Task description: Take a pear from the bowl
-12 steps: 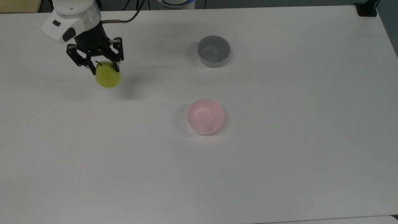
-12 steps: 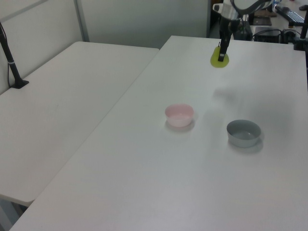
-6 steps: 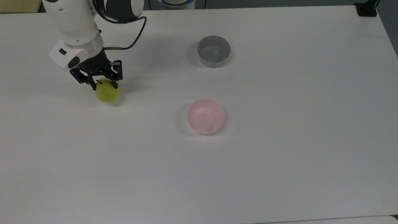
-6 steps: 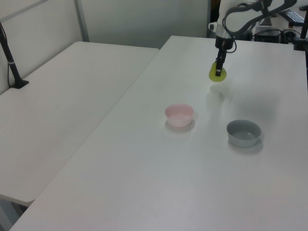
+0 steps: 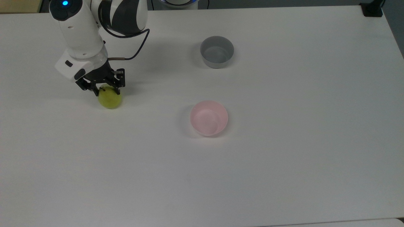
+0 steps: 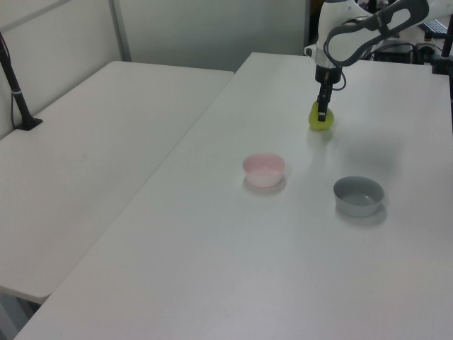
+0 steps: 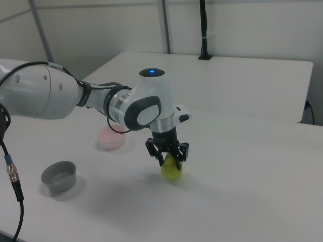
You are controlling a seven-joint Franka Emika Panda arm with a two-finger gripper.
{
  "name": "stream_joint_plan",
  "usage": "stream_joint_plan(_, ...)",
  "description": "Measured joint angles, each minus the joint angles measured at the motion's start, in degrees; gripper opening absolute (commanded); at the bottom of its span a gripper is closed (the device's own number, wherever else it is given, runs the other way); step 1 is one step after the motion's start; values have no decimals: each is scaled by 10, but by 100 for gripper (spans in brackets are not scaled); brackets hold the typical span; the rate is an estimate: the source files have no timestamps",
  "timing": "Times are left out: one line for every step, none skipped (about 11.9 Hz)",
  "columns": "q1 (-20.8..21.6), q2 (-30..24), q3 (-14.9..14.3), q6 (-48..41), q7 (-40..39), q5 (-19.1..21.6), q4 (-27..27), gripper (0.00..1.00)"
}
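The yellow-green pear point(image 5: 109, 98) is at the top view's left, far from the pale pink bowl point(image 5: 209, 118), which stands empty near the table's middle. My gripper point(image 5: 106, 91) points straight down, shut on the pear's upper part, with a black finger on each side. The pear point(image 7: 172, 171) hangs very low, at or just touching the tabletop, with its shadow right beneath it. In the left view the pear point(image 6: 320, 120) and gripper point(image 6: 322, 113) sit beyond the pink bowl point(image 6: 264, 168). The right view has the gripper point(image 7: 170, 160) in front of the pink bowl point(image 7: 111, 137).
An empty grey bowl point(image 5: 217, 51) stands behind the pink one in the top view; it is also the grey bowl point(image 6: 359, 195) and the grey bowl point(image 7: 59, 176). A second white table point(image 6: 85, 142) adjoins on the left view's left. The arm's cable point(image 5: 135, 50) loops behind the wrist.
The gripper has come down toward the table with the pear still in its grasp, drifting slightly forward in the top view. The pear's shadow has closed in under it. Both bowls are unmoved.
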Motion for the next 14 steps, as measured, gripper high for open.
stream_joint_plan(0,0,0,0,0,0,0,82)
stream_joint_plan(0,0,0,0,0,0,0,100)
stream_joint_plan(-1,0,0,0,1,0,0,100)
stream_joint_plan(-2,0,-1,0,1,0,1,100)
stream_joint_plan(-3,-1,-1,0,2,0,3,100)
stream_joint_plan(-3,-4,-1,0,2,0,6,100)
stream_joint_plan(-3,-7,-1,0,2,0,8,100)
stream_joint_plan(-3,-15,-1,-5,2,0,10,100)
stream_joint_plan(-3,-22,-1,-13,2,0,11,100)
stream_joint_plan(-2,-37,-1,-33,2,0,13,100)
stream_joint_plan(-2,-50,-1,-51,2,0,16,100)
stream_joint_plan(0,-70,-1,-82,2,0,21,100)
stream_joint_plan(2,-91,0,-117,2,0,30,100)
stream_joint_plan(3,-109,1,-151,2,0,41,100)
